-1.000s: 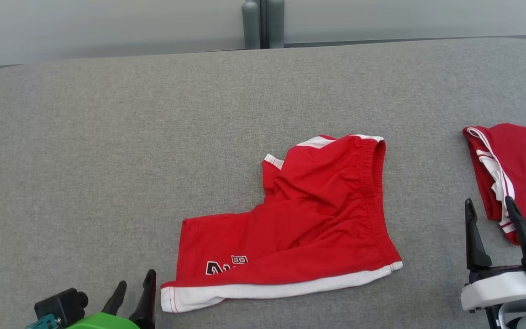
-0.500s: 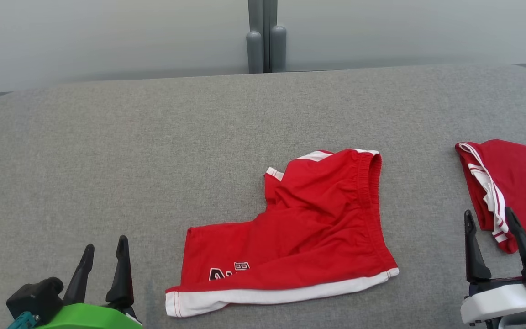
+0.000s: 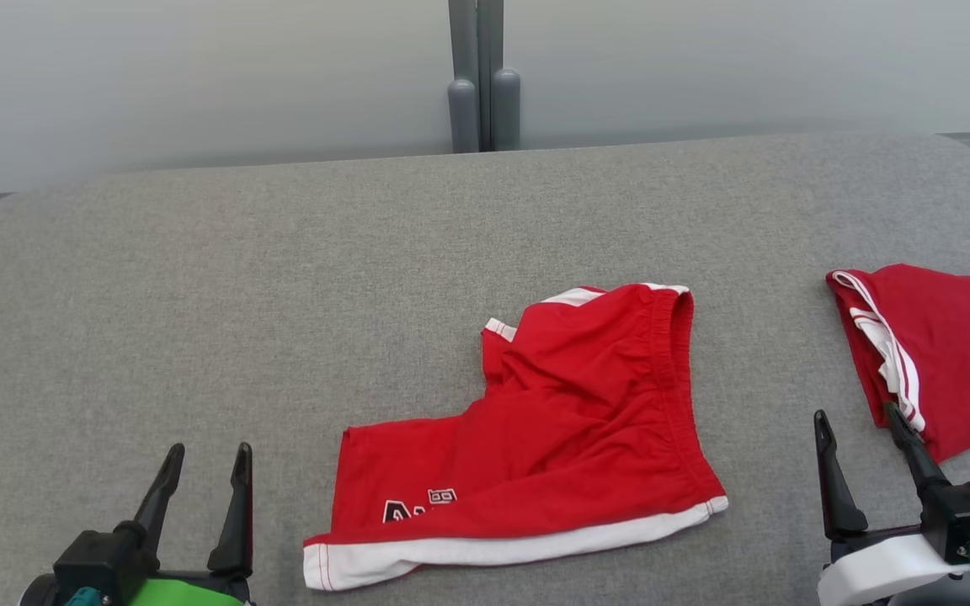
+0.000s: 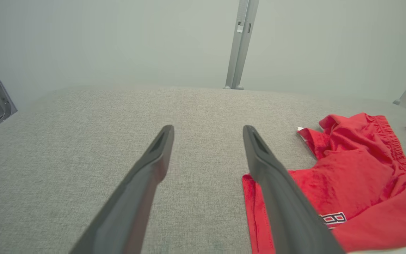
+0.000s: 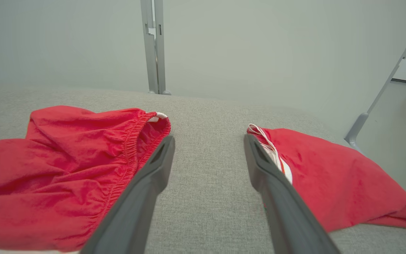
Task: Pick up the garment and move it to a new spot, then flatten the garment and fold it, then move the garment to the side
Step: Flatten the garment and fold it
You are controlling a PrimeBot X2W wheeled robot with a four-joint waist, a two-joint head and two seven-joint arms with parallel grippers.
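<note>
Between the empty, wide-open left pincer (image 3: 209, 448) and right pincer (image 3: 855, 412), crumpled red fabric shorts with white hem (image 3: 569, 438) lie, seemingly awaiting pickup.

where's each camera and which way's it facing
Head: on the head, facing forward and down at table and red shorts; left jaws lower left, right jaws lower right.
Left wrist: on left arm, looking along its open jaws; shorts at right.
Right wrist: on right arm, open jaws between shorts and another red garment.
Shared: shorts in all.
</note>
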